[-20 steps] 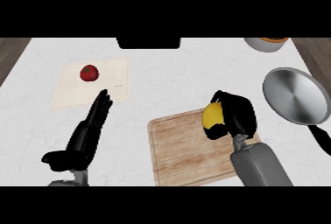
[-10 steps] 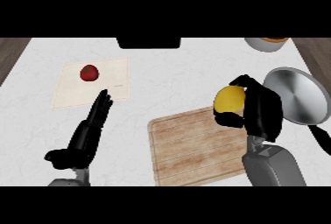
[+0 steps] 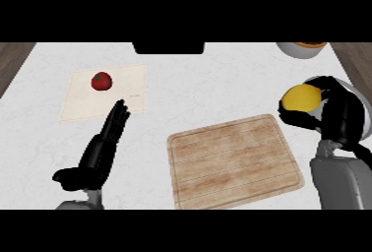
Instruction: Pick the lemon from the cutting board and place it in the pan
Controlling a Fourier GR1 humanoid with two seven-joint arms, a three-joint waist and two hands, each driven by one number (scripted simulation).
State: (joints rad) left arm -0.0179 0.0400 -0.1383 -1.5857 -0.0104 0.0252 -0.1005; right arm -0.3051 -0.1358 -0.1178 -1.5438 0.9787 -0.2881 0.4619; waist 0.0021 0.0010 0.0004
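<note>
Carried rightward off the cutting board (image 3: 234,160), lemon (image 3: 303,97) (right hand (image 3: 340,118) curled round it) nears pan (image 3: 355,92).

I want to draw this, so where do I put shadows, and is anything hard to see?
Head view: light looks soft and even, with no glare on the counter. No shadow lies beside the left hand. The right hand, curled round the lemon, hides most of the pan.
</note>
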